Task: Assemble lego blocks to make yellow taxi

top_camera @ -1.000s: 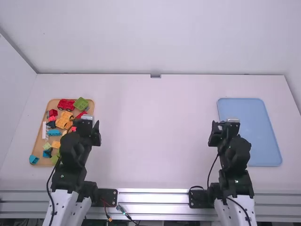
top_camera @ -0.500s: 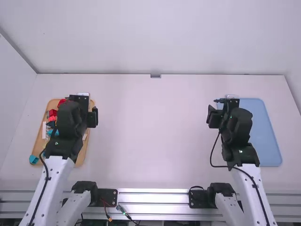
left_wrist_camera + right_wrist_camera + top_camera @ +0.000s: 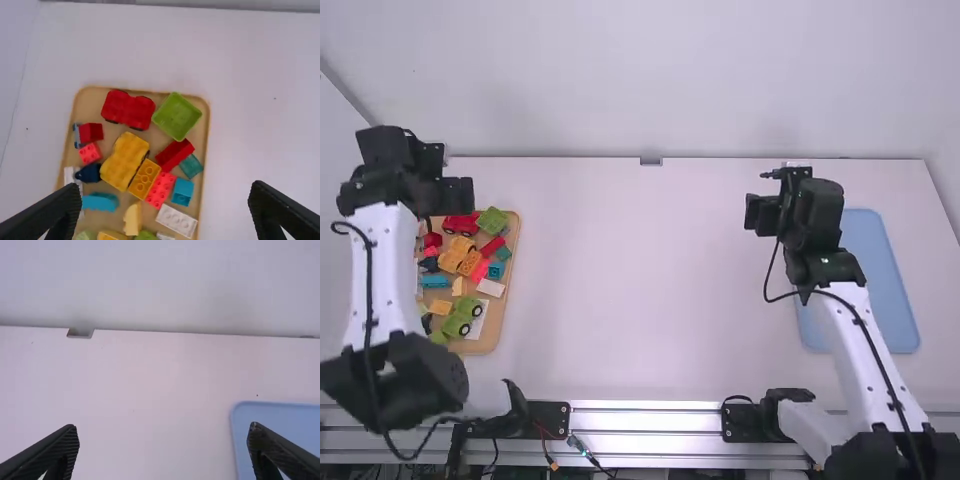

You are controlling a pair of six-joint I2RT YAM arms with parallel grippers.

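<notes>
My left gripper (image 3: 420, 175) is held up at the far left, by the far end of the wooden tray (image 3: 507, 295). In the left wrist view my left gripper (image 3: 165, 212) is open above the tray (image 3: 205, 150), its fingers wide apart with nothing between them. On the tray lie a yellow car base (image 3: 123, 161), a yellow-orange brick (image 3: 144, 178), a red car base (image 3: 128, 109), a green open block (image 3: 177, 116) and a white brick (image 3: 176, 221). My right gripper (image 3: 792, 172) is raised near the blue tray; in the right wrist view my right gripper (image 3: 162, 452) is open and holds nothing.
A blue tray (image 3: 880, 290) lies at the table's right side, partly behind the right arm. Several other red, teal and green pieces crowd the wooden tray. The back wall (image 3: 650, 100) rises behind the table's far edge.
The left arm has swung left and up, uncovering much of the wooden tray. The right arm has stretched farther toward the table's far edge.
</notes>
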